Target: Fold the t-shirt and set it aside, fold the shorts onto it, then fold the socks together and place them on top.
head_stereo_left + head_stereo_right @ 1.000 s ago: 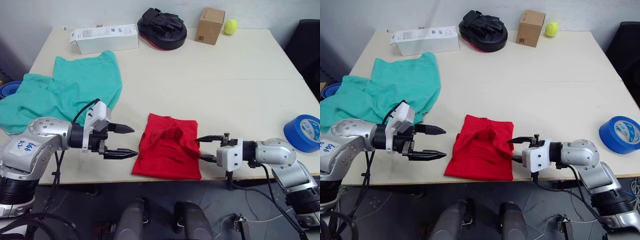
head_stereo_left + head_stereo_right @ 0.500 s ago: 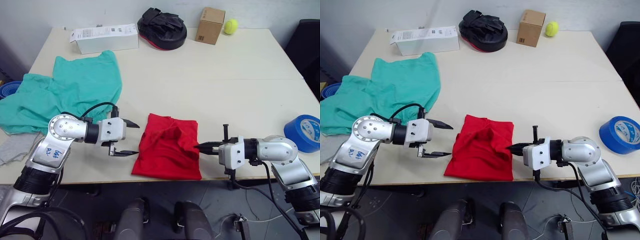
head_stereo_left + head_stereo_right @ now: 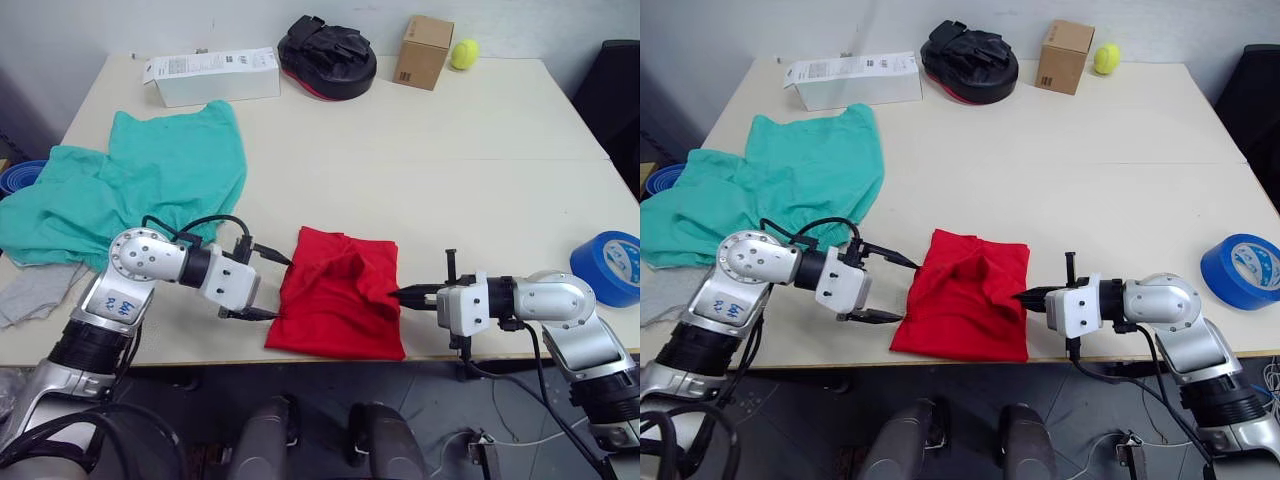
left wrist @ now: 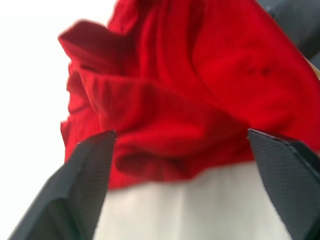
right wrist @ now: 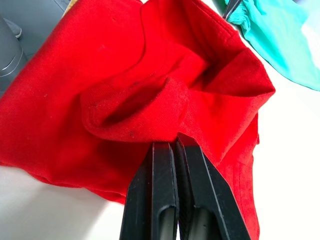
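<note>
Right end effector (image 3: 396,294) closed on t-shirt (image 3: 338,307) edge, left end effector (image 3: 277,288) open beside it.

The left gripper (image 3: 277,287) reaches in low from the left, its two black fingers spread wide apart and pointing right. The right gripper (image 3: 396,294) points left from a bent arm, fingers pressed together, tips on red cloth.

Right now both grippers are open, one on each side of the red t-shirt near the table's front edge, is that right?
Not quite. The right gripper is shut, its fingers pressed together at the t-shirt, as the right wrist view shows. The left gripper is open on the other side.
</note>
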`<action>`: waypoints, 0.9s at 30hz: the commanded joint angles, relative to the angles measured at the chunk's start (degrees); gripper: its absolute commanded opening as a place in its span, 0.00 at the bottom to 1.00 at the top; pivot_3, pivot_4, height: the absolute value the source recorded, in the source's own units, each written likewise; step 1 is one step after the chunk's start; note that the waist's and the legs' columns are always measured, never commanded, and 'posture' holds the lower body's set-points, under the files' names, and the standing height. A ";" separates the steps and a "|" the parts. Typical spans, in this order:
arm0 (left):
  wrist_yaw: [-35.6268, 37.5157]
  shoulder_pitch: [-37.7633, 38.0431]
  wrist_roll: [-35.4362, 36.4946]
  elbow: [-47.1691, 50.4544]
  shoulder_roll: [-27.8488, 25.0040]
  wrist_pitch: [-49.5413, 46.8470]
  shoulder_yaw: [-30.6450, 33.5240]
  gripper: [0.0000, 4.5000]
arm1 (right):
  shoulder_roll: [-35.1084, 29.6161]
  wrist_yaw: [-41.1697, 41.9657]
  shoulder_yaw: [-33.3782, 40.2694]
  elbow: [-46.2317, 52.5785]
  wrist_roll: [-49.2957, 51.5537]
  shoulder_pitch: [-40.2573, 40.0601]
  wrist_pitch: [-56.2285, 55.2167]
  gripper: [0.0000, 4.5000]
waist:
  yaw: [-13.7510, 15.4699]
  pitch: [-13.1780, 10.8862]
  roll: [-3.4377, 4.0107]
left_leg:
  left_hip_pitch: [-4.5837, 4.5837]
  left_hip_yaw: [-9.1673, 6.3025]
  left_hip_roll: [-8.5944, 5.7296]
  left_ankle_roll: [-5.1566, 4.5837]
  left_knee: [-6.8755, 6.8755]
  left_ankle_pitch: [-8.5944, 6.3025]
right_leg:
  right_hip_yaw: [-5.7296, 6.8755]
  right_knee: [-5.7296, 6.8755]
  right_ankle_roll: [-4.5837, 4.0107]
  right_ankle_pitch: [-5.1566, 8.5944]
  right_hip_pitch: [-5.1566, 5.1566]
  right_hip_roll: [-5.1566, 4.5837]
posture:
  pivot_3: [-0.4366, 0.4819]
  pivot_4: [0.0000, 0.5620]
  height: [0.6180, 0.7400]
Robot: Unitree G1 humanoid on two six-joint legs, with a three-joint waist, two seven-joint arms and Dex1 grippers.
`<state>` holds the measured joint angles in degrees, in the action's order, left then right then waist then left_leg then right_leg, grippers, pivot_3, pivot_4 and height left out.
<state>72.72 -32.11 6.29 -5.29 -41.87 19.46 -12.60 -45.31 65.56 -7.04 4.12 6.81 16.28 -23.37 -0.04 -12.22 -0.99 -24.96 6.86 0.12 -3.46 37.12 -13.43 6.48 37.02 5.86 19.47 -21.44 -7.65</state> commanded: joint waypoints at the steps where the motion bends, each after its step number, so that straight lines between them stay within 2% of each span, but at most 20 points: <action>1: 0.35 -1.16 0.68 0.29 0.73 -0.05 -0.27 0.69 | -0.65 -0.44 0.64 2.15 0.80 -0.36 0.31 0.00 | -0.02 0.00 0.00 | 0.01 0.00 0.00 0.00 0.00 0.00 | 0.00 0.01 0.00 0.00 0.00 0.00 | 0.48 0.27 1.00; 7: 1.63 -1.56 3.09 1.10 1.57 -5.02 0.24 0.24 | -0.73 0.28 0.77 3.68 3.09 -0.47 4.17 0.00 | -0.04 0.00 0.00 | 0.02 0.00 0.01 0.00 0.00 0.00 | 0.01 0.05 0.00 0.00 0.00 0.02 | 0.48 0.27 1.00; 10: 1.58 -2.77 5.16 1.20 2.14 -11.55 1.05 0.05 | -0.60 0.75 1.37 6.17 8.06 -0.06 12.45 0.00 | -0.05 0.00 0.00 | 0.01 -0.01 0.01 -0.01 0.01 0.01 | 0.01 0.05 0.00 0.00 0.00 0.02 | 0.48 0.27 1.00; 11: 0.73 -3.91 6.02 0.51 2.78 -15.44 1.50 0.02 | -0.34 0.45 1.69 6.99 10.20 0.54 16.43 0.00 | -0.01 0.00 0.00 | 0.01 -0.02 0.01 -0.01 0.02 0.01 | 0.00 0.06 0.00 0.00 0.01 0.01 | 0.48 0.27 1.00; 16: -3.13 -8.99 8.45 -3.23 5.71 -32.55 3.06 0.02 | 0.79 -2.15 3.02 8.36 17.74 3.65 33.21 0.00 | 0.07 0.00 -0.01 | -0.06 -0.14 -0.01 -0.09 0.15 0.05 | 0.08 0.07 0.01 0.00 0.06 -0.01 | 0.48 0.27 1.00; 23: -8.93 -16.45 11.83 -13.68 11.03 -53.06 5.84 0.02 | 2.76 -7.04 2.15 1.81 21.36 9.66 54.68 0.00 | 0.06 0.01 -0.02 | -0.11 -0.16 -0.03 -0.10 0.19 0.07 | 0.11 0.43 0.05 -0.02 0.00 0.00 | 0.48 0.27 1.00; 27: -14.24 -18.52 11.59 -19.52 13.96 -58.10 7.92 0.02 | 4.94 -9.87 3.29 -1.72 24.76 13.05 67.45 0.00 | -0.02 0.01 -0.03 | -0.12 -0.16 -0.04 -0.09 0.18 0.07 | 0.12 0.47 0.06 -0.03 -0.04 0.00 | 0.48 0.27 1.00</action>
<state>60.18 -49.12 16.98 -23.99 -28.43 -36.73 -6.43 -40.85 56.78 -5.92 2.29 29.36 28.24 40.05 -0.06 -12.20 -1.02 -25.07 6.70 0.08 -3.55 37.31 -13.35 6.59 37.55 5.92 19.44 -21.49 -7.66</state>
